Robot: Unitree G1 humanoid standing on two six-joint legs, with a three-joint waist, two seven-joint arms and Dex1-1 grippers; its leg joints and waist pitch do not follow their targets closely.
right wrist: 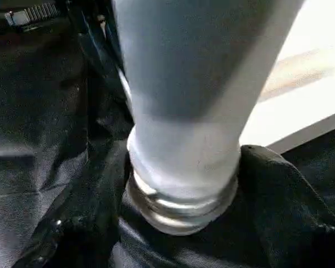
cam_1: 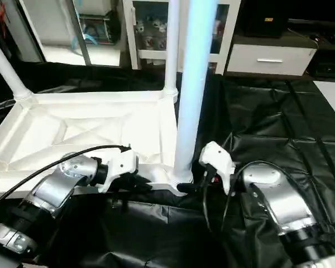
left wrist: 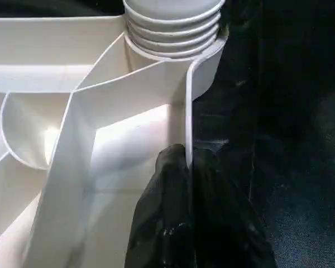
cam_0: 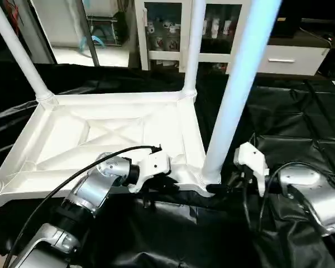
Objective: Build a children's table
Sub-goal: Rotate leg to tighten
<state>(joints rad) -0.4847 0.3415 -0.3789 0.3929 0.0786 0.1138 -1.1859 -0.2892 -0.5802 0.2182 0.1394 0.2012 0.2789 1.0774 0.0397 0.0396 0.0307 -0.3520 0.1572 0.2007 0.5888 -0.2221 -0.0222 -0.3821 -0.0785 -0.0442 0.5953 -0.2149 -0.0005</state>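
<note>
The children's table lies upside down on a black sheet, and its white tabletop (cam_0: 100,134) shows the X-ribbed underside. Three white legs stand up from its corner sockets: one far left (cam_0: 19,53), one far right (cam_0: 192,44), and one at the near right corner (cam_0: 234,95). My left gripper (left wrist: 187,159) is shut on the tabletop's near rim, just left of that near right socket. My right gripper (cam_0: 220,188) is at the base of the near right leg, whose threaded collar (right wrist: 178,206) shows just above the socket.
The black sheet (cam_0: 290,128) covers the floor around the tabletop, with wrinkles to the right. A white glass-door cabinet (cam_0: 162,33) and a white drawer unit (cam_0: 290,58) stand behind. A black cable (cam_0: 72,178) runs along my left forearm.
</note>
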